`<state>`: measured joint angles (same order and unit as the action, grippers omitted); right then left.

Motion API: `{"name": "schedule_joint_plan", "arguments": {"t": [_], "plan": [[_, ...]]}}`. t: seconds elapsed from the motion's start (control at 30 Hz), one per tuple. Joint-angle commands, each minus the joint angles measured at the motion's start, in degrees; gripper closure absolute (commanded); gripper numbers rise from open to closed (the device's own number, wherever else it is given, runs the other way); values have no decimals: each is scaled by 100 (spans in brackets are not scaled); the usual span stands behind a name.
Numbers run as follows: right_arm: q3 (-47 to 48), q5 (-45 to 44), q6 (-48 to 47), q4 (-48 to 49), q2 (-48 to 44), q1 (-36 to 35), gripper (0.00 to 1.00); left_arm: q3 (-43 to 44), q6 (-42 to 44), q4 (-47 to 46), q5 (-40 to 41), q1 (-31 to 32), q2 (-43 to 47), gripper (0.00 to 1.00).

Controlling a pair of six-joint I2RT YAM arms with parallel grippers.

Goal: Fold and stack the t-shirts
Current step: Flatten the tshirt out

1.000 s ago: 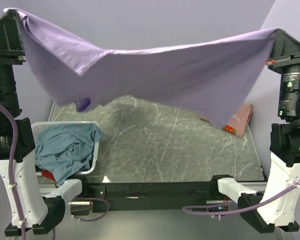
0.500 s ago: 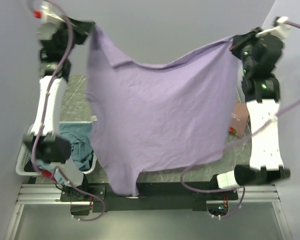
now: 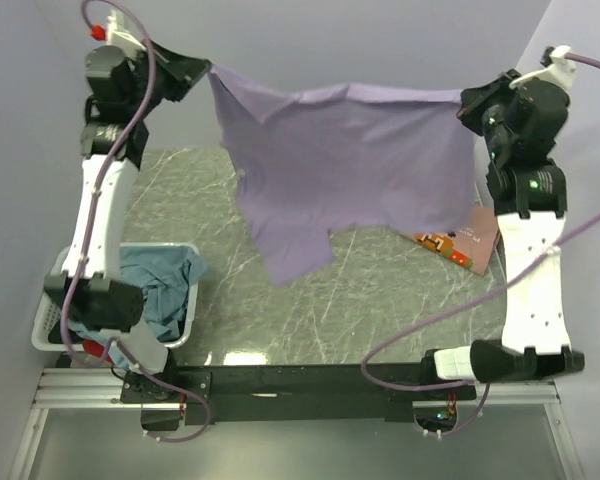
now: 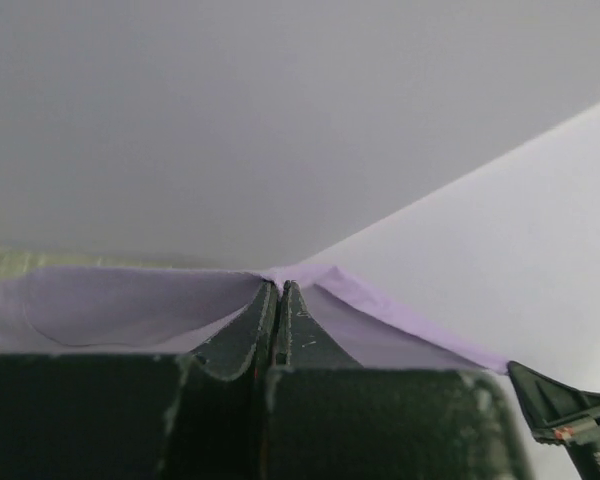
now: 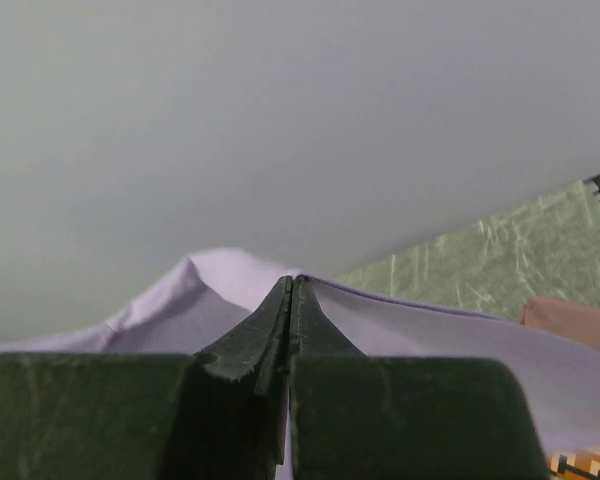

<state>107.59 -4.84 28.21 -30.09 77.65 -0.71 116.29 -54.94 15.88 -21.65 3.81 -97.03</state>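
The lavender-purple t-shirt (image 3: pixel 340 160) hangs spread in the air over the far half of the table. My left gripper (image 3: pixel 208 70) is shut on its upper left corner, seen in the left wrist view (image 4: pixel 278 285). My right gripper (image 3: pixel 464 100) is shut on its upper right corner, seen in the right wrist view (image 5: pixel 292 282). The shirt's lower edge hangs free, lowest at the left (image 3: pixel 290 262). The salmon-pink t-shirt (image 3: pixel 470 232) lies at the far right of the table, partly behind the hanging cloth. The teal-blue t-shirt (image 3: pixel 160 285) fills the basket, with a bit of the red t-shirt (image 3: pixel 92 350) beneath.
A white slatted basket (image 3: pixel 52 318) stands at the near left of the grey marbled table (image 3: pixel 360 300). Both arms reach high and far, near the grey back wall. A black rail (image 3: pixel 310 380) runs along the near edge.
Both grippers have come down and closer together with the lavender shirt. The cloth still hangs in the air between them, now lower.
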Motion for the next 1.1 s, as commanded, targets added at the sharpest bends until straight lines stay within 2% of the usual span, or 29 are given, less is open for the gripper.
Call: {"name": "schedule_joint_plan", "arguments": {"t": [0.0, 0.2, 0.37, 0.63, 0.83, 0.97, 1.07], "plan": [[-141, -17, -8, 538, -627, 45, 100, -175, 9, -1024, 64, -21, 1001, 100], [-528, -393, -184, 1110, -1637, 45, 100, -791, 141, -1350, 687, -21, 2249, 100], [-388, -860, -429, 1277, -2280, 45, 100, -1432, 115, -1772, 1337, -21, 3320, 100], [227, -1475, -641, 1198, -2561, 45, 100, -1135, 440, -1886, 1831, -21, 3824, 99], [-501, -1906, -448, 1041, -2369, 45, 100, -1161, 221, -1659, 1517, -21, 3157, 100], [-1493, -2100, -456, 1031, -2114, 45, 100, -1223, -568, -1246, 699, 23, 1752, 99], [-2407, -2039, -421, 1215, -1798, 334, 100, -1162, -729, -1061, 92, 163, 566, 100]]}}
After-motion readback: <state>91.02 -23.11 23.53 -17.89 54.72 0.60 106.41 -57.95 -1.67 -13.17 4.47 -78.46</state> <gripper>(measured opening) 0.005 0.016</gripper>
